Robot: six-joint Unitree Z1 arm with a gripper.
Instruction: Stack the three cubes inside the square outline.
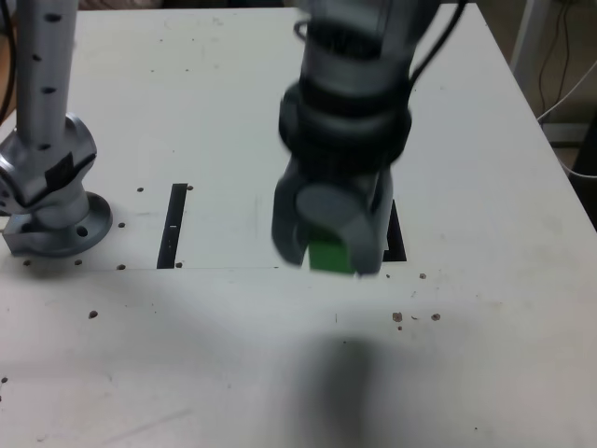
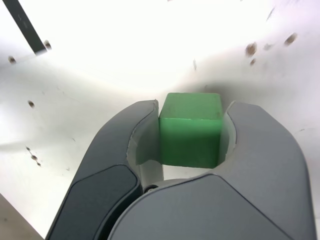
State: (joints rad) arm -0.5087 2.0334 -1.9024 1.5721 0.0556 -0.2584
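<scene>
Gripper (image 2: 190,135) clamps green cube (image 2: 190,131) above table (image 1: 485,140) — carry step; next, judged: lower squarely onto square outline (image 1: 395,233), partly hidden behind arm.

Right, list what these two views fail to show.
- Red and yellow cubes: in neither view.
- Square outline: exterior view, only a black sliver shows beside the blurred gripper.
- Green cube: exterior view, mostly covered by the jaws; its height above the table is unclear.
- Table in the wrist view: washed out by glare.
</scene>
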